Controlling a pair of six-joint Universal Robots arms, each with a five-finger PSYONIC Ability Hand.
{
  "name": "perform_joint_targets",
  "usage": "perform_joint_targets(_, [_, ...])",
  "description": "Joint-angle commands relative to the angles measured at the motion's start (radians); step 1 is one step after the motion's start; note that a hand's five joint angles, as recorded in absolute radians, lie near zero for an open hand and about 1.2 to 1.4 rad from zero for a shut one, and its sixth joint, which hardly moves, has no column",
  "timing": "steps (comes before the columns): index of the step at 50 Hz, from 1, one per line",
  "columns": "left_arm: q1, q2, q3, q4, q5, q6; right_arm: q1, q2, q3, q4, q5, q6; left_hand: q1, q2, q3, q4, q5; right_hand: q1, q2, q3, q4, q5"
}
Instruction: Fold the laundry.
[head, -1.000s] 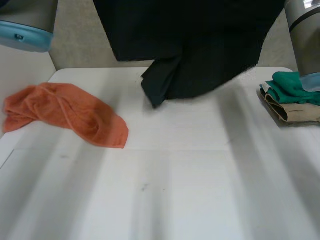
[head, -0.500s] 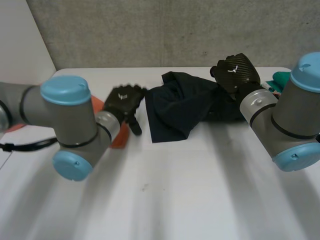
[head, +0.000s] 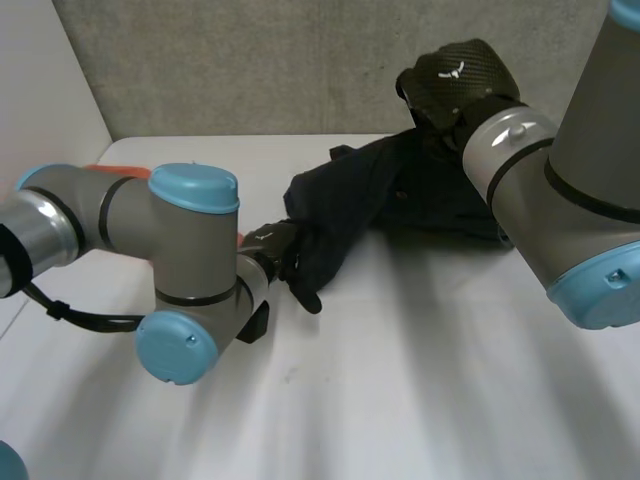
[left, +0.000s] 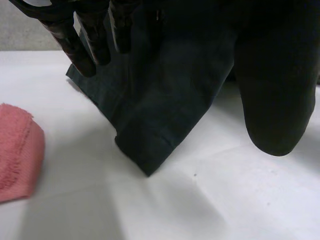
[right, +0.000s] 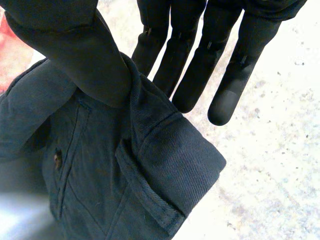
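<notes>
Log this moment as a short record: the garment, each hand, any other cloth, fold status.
garment: dark garment, bunched, lower part on the white table, far end held up
left hand: left hand at the garment's near corner, fingers relaxed on its edge, thumb apart from them
right hand: right hand above the table at the far end, thumb pinching a stitched fold against straight fingers
other cloth: orange towel beside the left hand, not touching the garment
fold status: not yet folded
</notes>
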Motion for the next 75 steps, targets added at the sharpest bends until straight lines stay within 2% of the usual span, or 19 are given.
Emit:
perform_joint_targets(1, [-0.016, -0.015, 0.065, -0.041, -0.024, -0.068, 0.058, -0.018, -0.052, 0.061, 0.035, 0.006, -0.018, -0.029, -0.033, -0.028, -0.049, 0.295, 0.224, 0.208, 0.203, 0.208])
perform_joint_targets(8, [-0.040, -0.010, 0.099, -0.035, -0.078, -0.146, 0.123, -0.053, -0.052, 0.075, 0.084, 0.009, -0.018, -0.029, -0.033, -0.028, -0.049, 0.295, 0.224, 0.208, 0.203, 0.208])
perform_joint_targets(11, [-0.045, -0.021, 0.113, -0.035, -0.116, -0.165, 0.144, -0.070, -0.055, 0.088, 0.102, 0.012, 0.082, 0.072, 0.067, 0.072, 0.052, 0.295, 0.224, 0.208, 0.203, 0.208])
perform_joint_targets(19, [-0.097, -0.052, 0.128, -0.012, -0.172, -0.191, 0.173, -0.101, -0.055, 0.096, 0.113, 0.048, 0.121, 0.110, 0.106, 0.111, 0.090, 0.295, 0.224, 0.208, 0.203, 0.208])
perform_joint_targets(32, [-0.111, 0.006, 0.084, 0.094, -0.239, -0.231, 0.213, -0.157, -0.016, 0.156, 0.121, 0.137, 0.161, 0.151, 0.147, 0.152, 0.131, 0.295, 0.224, 0.208, 0.203, 0.208])
perform_joint_targets(39, [-0.126, 0.017, 0.085, 0.117, -0.218, -0.264, 0.199, -0.174, -0.002, 0.162, 0.121, 0.197, 0.481, 0.471, 0.466, 0.471, 0.451, 0.295, 0.224, 0.208, 0.203, 0.208])
perform_joint_targets(43, [-0.129, 0.013, 0.085, 0.122, -0.216, -0.269, 0.179, -0.179, -0.005, 0.165, 0.118, 0.234, 0.894, 0.884, 0.880, 0.885, 0.864, 0.295, 0.224, 0.208, 0.203, 0.208])
perform_joint_targets(44, [-0.128, 0.011, 0.085, 0.123, -0.222, -0.267, 0.164, -0.183, -0.005, 0.168, 0.116, 0.242, 1.180, 1.170, 1.166, 1.171, 1.150, 0.295, 0.224, 0.208, 0.203, 0.208])
perform_joint_targets(49, [-0.070, 0.035, 0.081, 0.120, -0.245, -0.238, 0.097, -0.191, 0.004, 0.170, 0.102, 0.240, 1.204, 1.193, 1.189, 1.194, 1.173, 0.295, 0.224, 0.208, 0.203, 0.208])
perform_joint_targets(54, [0.045, 0.189, 0.006, 0.109, -0.201, -0.032, -0.007, -0.183, 0.027, 0.161, 0.075, 0.193, 1.204, 1.193, 1.189, 1.194, 1.173, 0.295, 0.224, 0.208, 0.203, 0.208])
perform_joint_targets(55, [0.087, 0.271, -0.032, 0.108, -0.151, 0.087, -0.055, -0.180, 0.033, 0.165, 0.059, 0.158, 1.204, 1.193, 1.189, 1.194, 1.173, 0.295, 0.224, 0.208, 0.203, 0.208])
perform_joint_targets(58, [0.145, 0.405, -0.086, 0.100, -0.029, 0.292, -0.124, -0.167, 0.049, 0.168, 0.039, 0.105, 1.204, 1.193, 1.189, 1.194, 1.173, 0.295, 0.224, 0.208, 0.203, 0.208])
perform_joint_targets(59, [0.176, 0.489, -0.114, 0.087, 0.056, 0.417, -0.143, -0.162, 0.056, 0.168, 0.032, 0.087, 1.204, 1.193, 1.189, 1.194, 1.173, 0.295, 0.224, 0.208, 0.203, 0.208])
perform_joint_targets(60, [0.188, 0.532, -0.128, 0.074, 0.096, 0.476, -0.175, -0.153, 0.070, 0.168, 0.013, 0.053, 1.204, 1.193, 1.189, 1.194, 1.173, 0.295, 0.224, 0.208, 0.203, 0.208])
perform_joint_targets(61, [0.206, 0.598, -0.149, 0.030, 0.170, 0.586, -0.198, -0.142, 0.085, 0.171, -0.006, 0.020, 1.204, 1.193, 1.189, 1.194, 1.173, 0.295, 0.224, 0.208, 0.203, 0.208])
perform_joint_targets(63, [0.228, 0.669, -0.163, -0.048, 0.239, 0.707, -0.215, -0.130, 0.105, 0.184, -0.039, -0.017, 1.204, 1.193, 1.189, 1.194, 1.173, 0.295, 0.224, 0.208, 0.203, 0.208])
perform_joint_targets(67, [0.260, 0.662, -0.145, -0.156, 0.255, 0.832, -0.224, -0.093, 0.141, 0.216, -0.114, -0.082, 1.204, 1.193, 1.189, 1.194, 1.173, 0.295, 0.224, 0.208, 0.203, 0.208])
perform_joint_targets(70, [0.248, 0.603, -0.125, -0.199, 0.247, 0.861, -0.222, -0.061, 0.144, 0.223, -0.132, -0.102, 1.204, 1.193, 1.189, 1.194, 1.173, 0.295, 0.224, 0.208, 0.203, 0.208])
perform_joint_targets(75, [0.181, 0.378, -0.019, -0.228, 0.195, 0.897, -0.218, 0.040, 0.112, 0.217, -0.119, -0.123, 1.204, 1.193, 1.189, 1.194, 1.173, 0.295, 0.224, 0.208, 0.203, 0.208])
